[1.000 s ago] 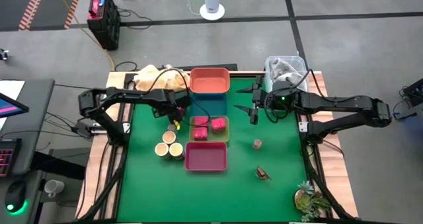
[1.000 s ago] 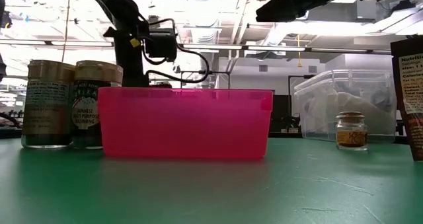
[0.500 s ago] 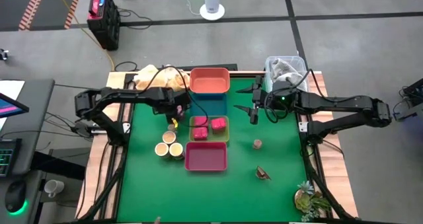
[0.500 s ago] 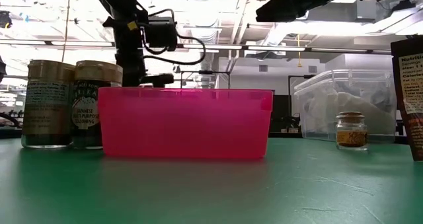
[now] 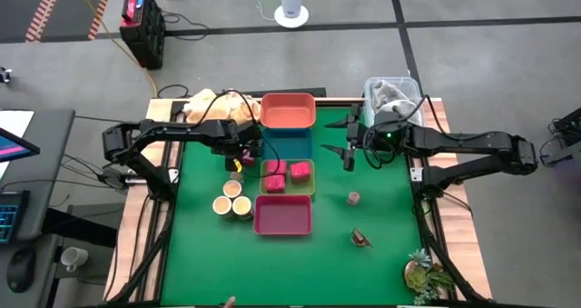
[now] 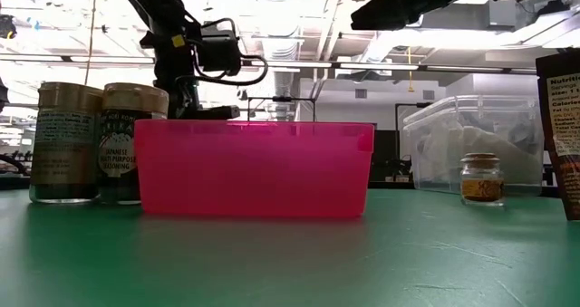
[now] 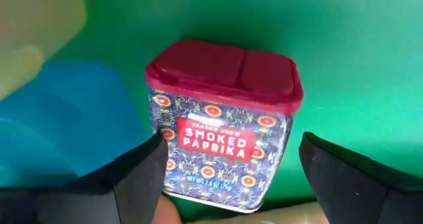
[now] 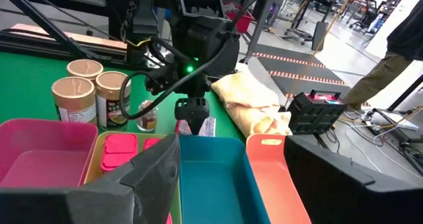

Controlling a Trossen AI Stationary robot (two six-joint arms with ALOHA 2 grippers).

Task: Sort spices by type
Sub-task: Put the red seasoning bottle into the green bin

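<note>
Sorting looks partly done. 3 pink-lidded tins (image 5: 275, 170) already lie together in the yellow-green tray (image 5: 311, 183). The 4th, a smoked paprika tin (image 7: 221, 125), sits between the fingers of the left gripper (image 7: 231, 145), which appear open around it, just beside the blue tray (image 5: 289, 144) at that tray's near-left corner. The right gripper (image 5: 349, 150) hovers off the blue tray's other side, fingers spread and empty.

By my reading much is left. The 3 tan tubs (image 5: 233, 200) stand grouped on the bare table (image 5: 200, 253), left of the magenta tray (image 5: 282, 215), which holds nothing. 1 small jar (image 5: 353, 197) and the dark brown piece (image 5: 361, 238) sit loose on the right. The coral tray (image 5: 288, 111) also looks unused.

From above, the left arm leaves most of the 2nd small jar (image 8: 147, 120) in view. The paprika tin is not lifted clear of the table. In the low view the magenta tray hides everything behind it
</note>
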